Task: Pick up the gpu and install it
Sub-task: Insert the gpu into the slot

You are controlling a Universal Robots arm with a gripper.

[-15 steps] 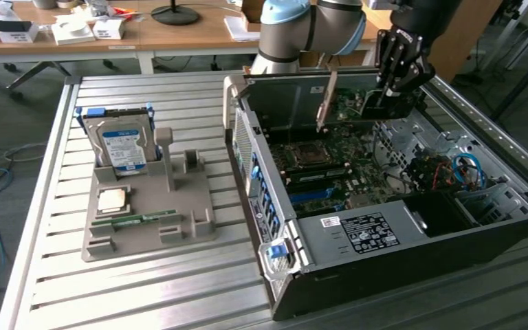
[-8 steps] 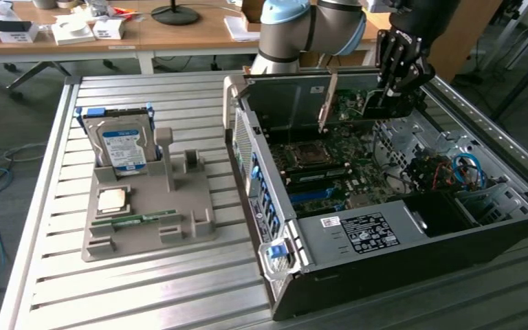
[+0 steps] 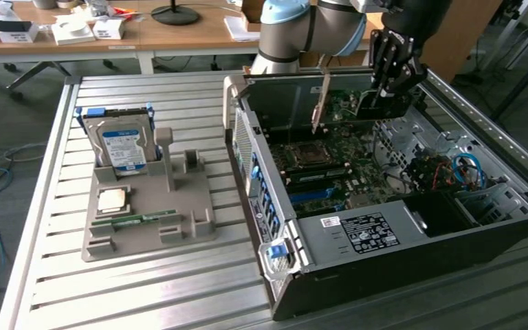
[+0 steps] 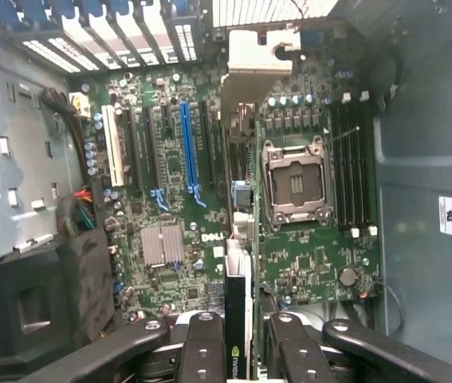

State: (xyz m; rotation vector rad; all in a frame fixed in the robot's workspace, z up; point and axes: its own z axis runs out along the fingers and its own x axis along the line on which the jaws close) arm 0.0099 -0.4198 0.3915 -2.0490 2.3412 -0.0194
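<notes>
**Tool holding the gpu on edge over the open case**

The tool (image 3: 383, 93) is gripping the one gpu (image 3: 377, 108), its fingers closed partway on the card's faces. It is holding the card on edge above the motherboard (image 4: 178, 239) inside the single computer case (image 3: 383, 230). The card is looking light, stiff and fragile, likely best held by its upper edge, away from its connector. On the surface (image 3: 154, 289), one grey fixture (image 3: 145, 237) is carrying one hard drive (image 3: 123, 148), one processor (image 3: 113, 199) and one memory stick (image 3: 135, 220).

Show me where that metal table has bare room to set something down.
Bare slats lie in front of the grey holder and behind it. The strip between holder and computer case is narrow. Crowded: the case, where the gripper holds the gpu.
</notes>
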